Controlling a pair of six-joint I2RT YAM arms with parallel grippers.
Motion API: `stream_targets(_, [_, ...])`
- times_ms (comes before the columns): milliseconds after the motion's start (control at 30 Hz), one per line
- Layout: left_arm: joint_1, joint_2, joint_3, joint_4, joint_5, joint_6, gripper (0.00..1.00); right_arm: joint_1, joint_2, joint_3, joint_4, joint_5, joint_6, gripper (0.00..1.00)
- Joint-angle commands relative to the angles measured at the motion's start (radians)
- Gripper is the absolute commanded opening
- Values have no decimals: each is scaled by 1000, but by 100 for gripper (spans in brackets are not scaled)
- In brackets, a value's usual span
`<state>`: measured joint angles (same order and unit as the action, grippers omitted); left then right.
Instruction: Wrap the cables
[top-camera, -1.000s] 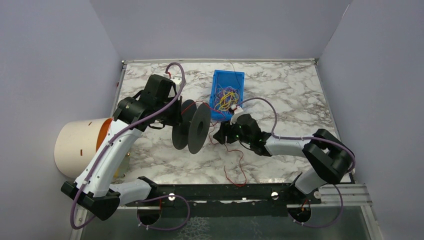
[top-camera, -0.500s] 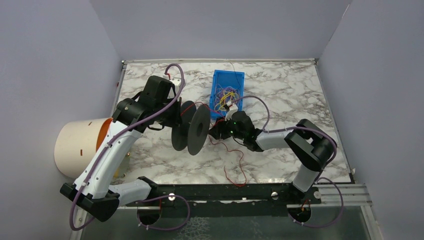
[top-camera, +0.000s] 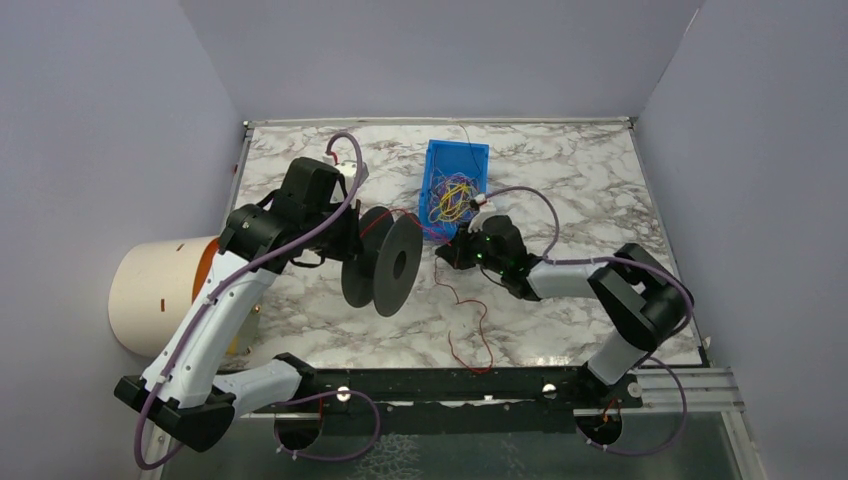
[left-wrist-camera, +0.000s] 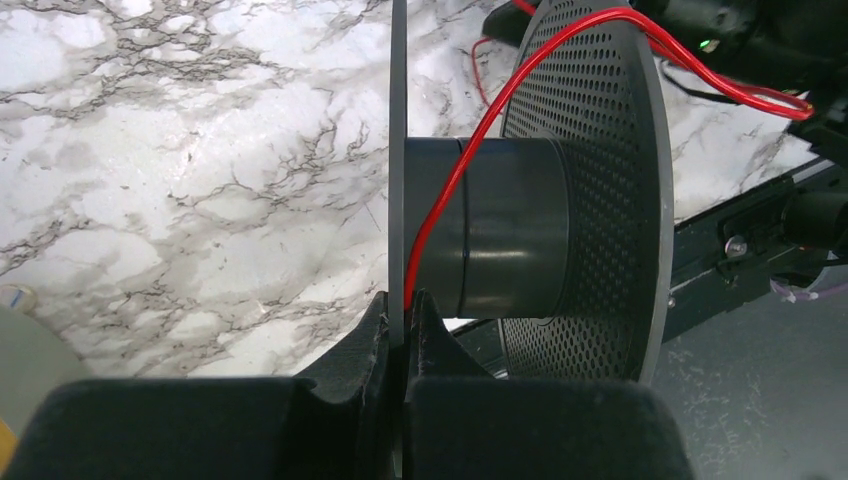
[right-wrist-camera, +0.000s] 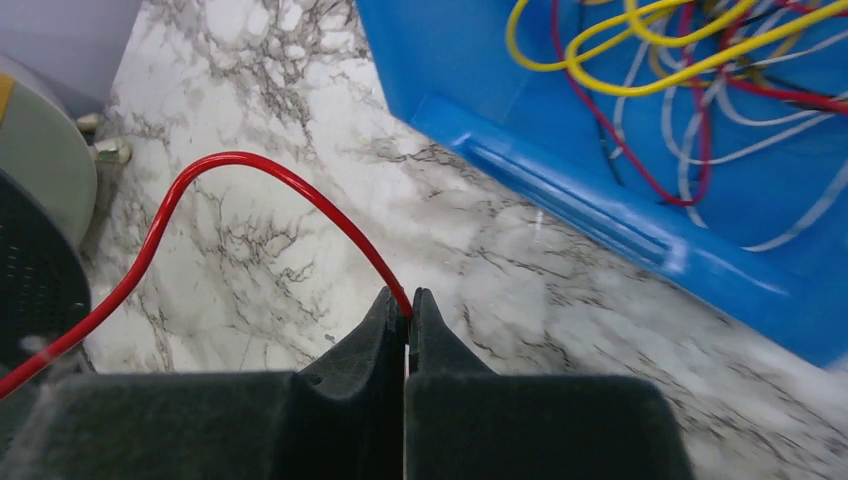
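My left gripper is shut on the thin flange of a black spool, holding it above the table left of centre. A red cable runs up across the spool's hub and over the perforated flange toward the right arm. Just right of the spool, my right gripper is shut on this red cable, near the blue bin's corner. The cable's loose end snakes across the marble toward the near edge. The other cables, yellow, red and purple, lie tangled in the blue bin.
A cream cylinder lies at the table's left edge beside the left arm. A black rail runs along the near edge. Grey walls close in the back and both sides. The bin's near wall sits close ahead of my right fingers.
My right gripper has shut on the red cable and shifted slightly back toward the bin. The left arm has turned the spool a little and moved it slightly nearer.
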<state>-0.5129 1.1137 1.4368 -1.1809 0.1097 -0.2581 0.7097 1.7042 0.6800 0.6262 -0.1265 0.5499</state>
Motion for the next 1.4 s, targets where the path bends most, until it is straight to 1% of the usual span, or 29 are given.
stream_targets(0, [-11, -33, -3, 47, 86, -2, 0, -45, -161, -44, -121, 67, -12, 1])
stream_targets(167, [-25, -47, -13, 71, 134, 25, 0, -76, -313, -48, -317, 164, -53, 1])
stream_targets(300, [-28, -56, 3, 99, 209, 30, 0, -118, -405, -36, -460, 212, -84, 1])
stream_targets(433, [-33, -60, 29, 115, 243, 28, 0, -175, -497, -53, -544, 233, -92, 1])
stream_targets(567, [-33, -71, 39, 157, 322, 25, 0, -229, -535, -58, -612, 219, -84, 1])
stream_targets(667, [-33, -77, 46, 185, 363, 24, 0, -246, -556, -66, -645, 220, -79, 1])
stream_targets(767, [-33, -77, 58, 212, 368, 14, 0, -249, -590, -86, -658, 219, -73, 1])
stream_targets(933, [-33, -80, 82, 289, 313, -31, 0, -250, -658, -129, -674, 213, -55, 1])
stream_targets(1067, [-33, -80, 73, 368, 286, -77, 0, -250, -690, -172, -671, 194, -39, 1])
stream_targets(1367, [-33, -87, 44, 527, 277, -184, 0, -248, -700, -214, -643, 47, -44, 1])
